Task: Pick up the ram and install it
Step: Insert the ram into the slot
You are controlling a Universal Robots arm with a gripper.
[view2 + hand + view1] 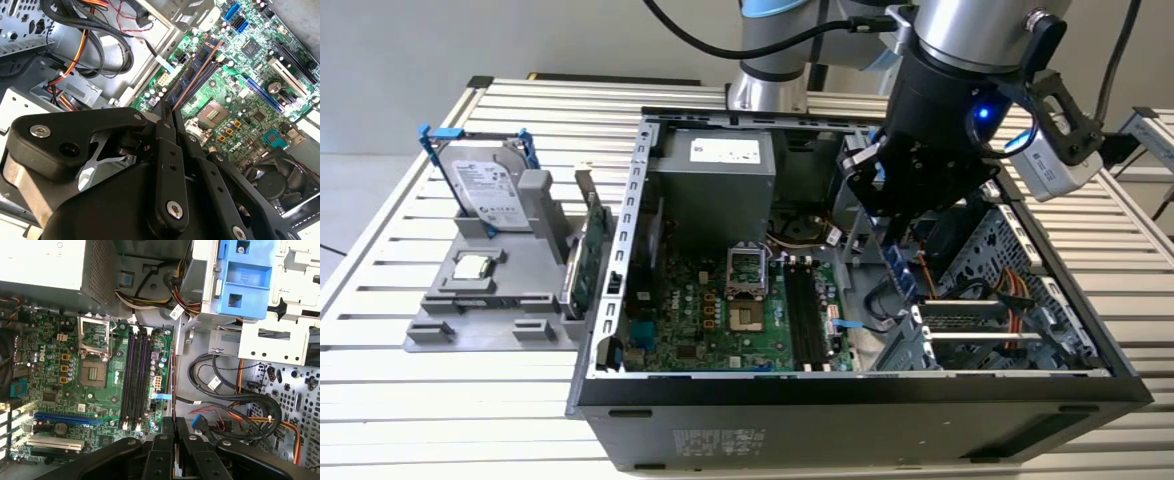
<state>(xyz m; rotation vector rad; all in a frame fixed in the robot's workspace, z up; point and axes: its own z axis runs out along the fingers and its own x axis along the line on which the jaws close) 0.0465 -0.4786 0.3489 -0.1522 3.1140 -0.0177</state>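
The arm hangs over the open computer case (620,330), and its gripper (891,243) is clamped on the ram (899,270), holding the stick by its upper end so it points down into the case. In the second wrist view the ram (192,72) runs edge-on from between the fingertips (167,112) out over the motherboard (235,100), its dark chips showing along one face. In the first wrist view it is just a thin line (173,385) rising from the gripper (174,421), lying beside the black memory slots (136,375) but not over them.

To my eye the stick sits off to the drive-cage side of the slots, though how high above the board it hangs is hard to judge from here. Doing this well would mean bringing the stick's lower edge parallel to a chosen slot, directly above it, with the notch matched to the slot's key and the end latches swung open, then pressing straight down evenly so neither end seats first. The loose cables (220,385) near the cage should be kept clear of the fingers.

As for writing, there are white labels on the power supply (720,160) and on the hard drive (491,190) in its grey stand, but I cannot read any of them.
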